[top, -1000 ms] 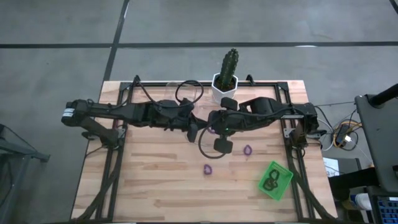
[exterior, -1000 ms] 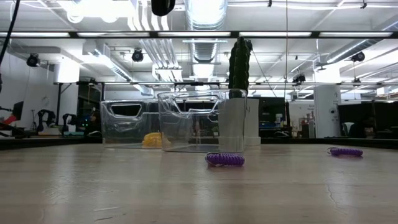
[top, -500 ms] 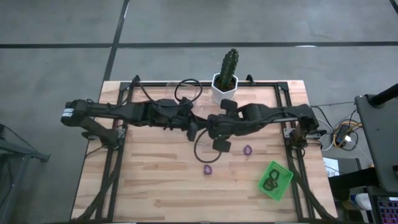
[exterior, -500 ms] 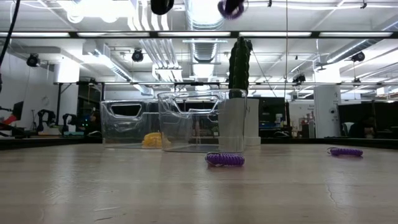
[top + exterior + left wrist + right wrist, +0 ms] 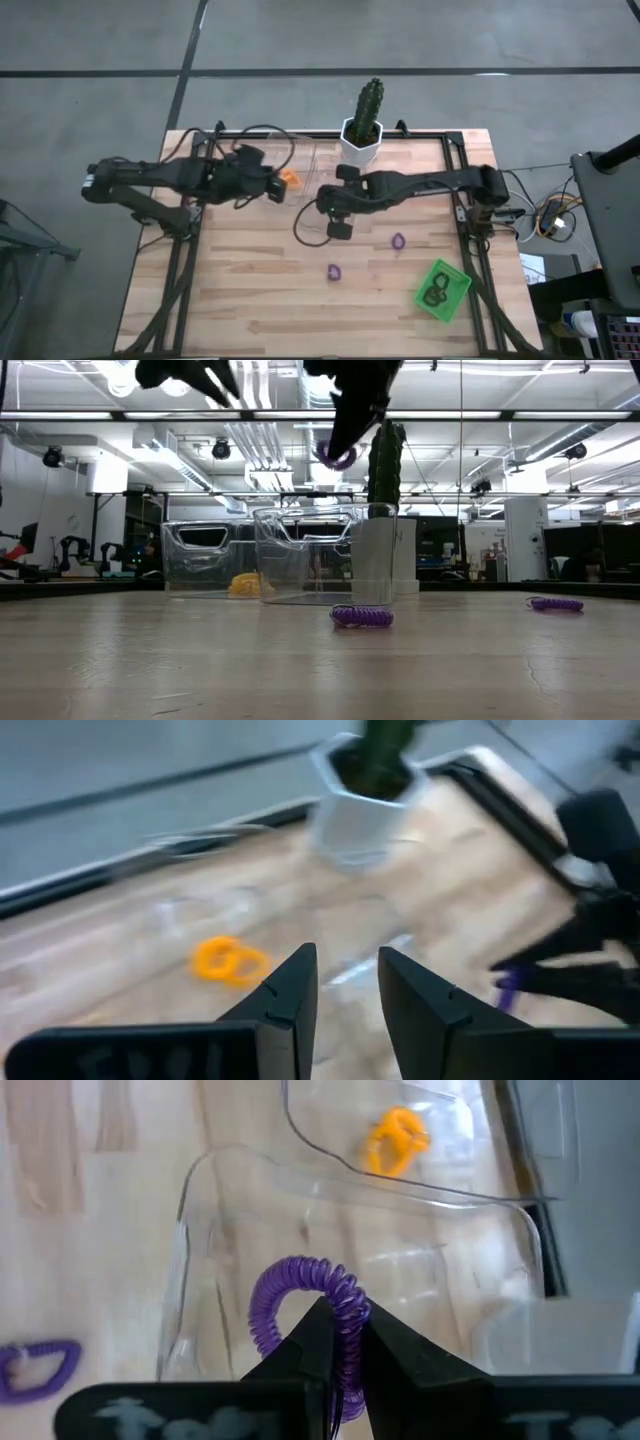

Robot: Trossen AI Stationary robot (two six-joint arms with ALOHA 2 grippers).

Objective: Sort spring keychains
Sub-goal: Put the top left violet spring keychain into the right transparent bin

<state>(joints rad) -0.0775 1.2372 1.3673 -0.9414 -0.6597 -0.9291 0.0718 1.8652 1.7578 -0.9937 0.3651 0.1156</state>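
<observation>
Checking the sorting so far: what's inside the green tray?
The green tray holds black spring keychains; they overlap, so their count is unclear, and anything beneath them is hidden.

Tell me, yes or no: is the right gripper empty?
No: in the right wrist view the right gripper is shut on a purple spring keychain, held above a clear bin.
</observation>
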